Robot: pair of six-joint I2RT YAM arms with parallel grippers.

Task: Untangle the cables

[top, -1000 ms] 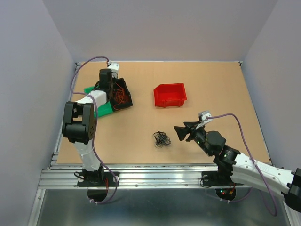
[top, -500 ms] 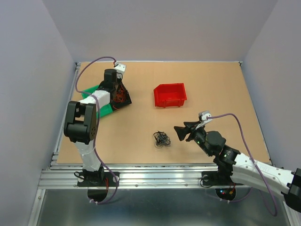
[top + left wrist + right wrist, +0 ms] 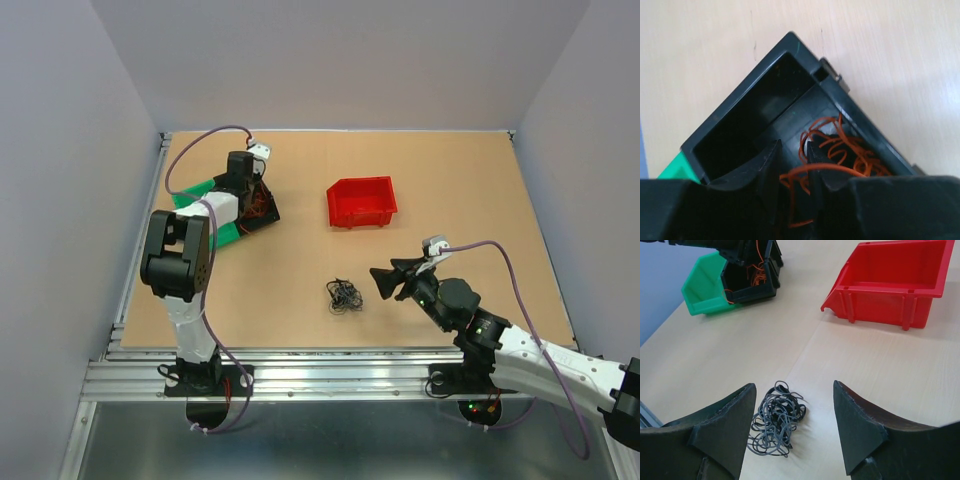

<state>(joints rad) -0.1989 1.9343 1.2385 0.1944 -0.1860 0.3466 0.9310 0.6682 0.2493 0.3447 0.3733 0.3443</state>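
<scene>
Currently the black bin (image 3: 736,95), upper left in the overhead view, holds orange cables (image 3: 840,145) and sits against a green bin (image 3: 702,290); the red bin (image 3: 880,307) stands near centre. Our left gripper (image 3: 794,147) reaches into the black bin, fingers (image 3: 767,165) narrowly parted about an orange strand, and we cannot tell whether they pinch it. Our right gripper (image 3: 794,385) gapes wide right of the dark grey cable tangle (image 3: 777,422) on the table (image 3: 300,260).

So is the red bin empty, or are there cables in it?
Empty: the red bin shows only bare red plastic inside, in the right wrist and top views. The orange cables lie in the black bin.
</scene>
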